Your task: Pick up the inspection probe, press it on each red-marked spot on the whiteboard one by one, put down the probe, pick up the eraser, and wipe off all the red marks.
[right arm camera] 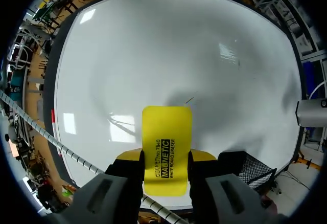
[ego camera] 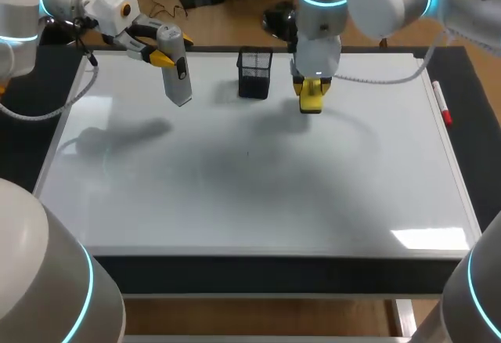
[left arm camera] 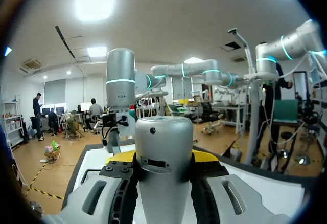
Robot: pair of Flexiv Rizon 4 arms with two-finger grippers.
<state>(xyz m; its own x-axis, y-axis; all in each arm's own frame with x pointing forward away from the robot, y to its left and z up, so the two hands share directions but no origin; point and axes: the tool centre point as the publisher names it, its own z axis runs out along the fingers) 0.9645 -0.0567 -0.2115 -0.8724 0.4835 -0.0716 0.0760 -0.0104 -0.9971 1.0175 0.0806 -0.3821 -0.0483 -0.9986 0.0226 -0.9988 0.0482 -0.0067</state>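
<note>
1. Left gripper: hovering over the far left corner of the whiteboard, its fingers clamping the probe from two sides.
2. Probe: a grey cylinder, hanging slightly tilted from those fingers. It is raised off the board and casting a shadow further left. In the left wrist view its rounded end is standing up between the yellow tips.
3. Mesh cup: black, standing upright near the board's far edge, between the two grippers.
4. Right gripper: pointing down just right of the cup, its fingers gripping the eraser on both sides.
5. Eraser: yellow, sticking out past the fingertips toward the board. It is not touching the surface.
6. Marker: red and white, lying along the board's right edge, well apart from the rest.
</note>
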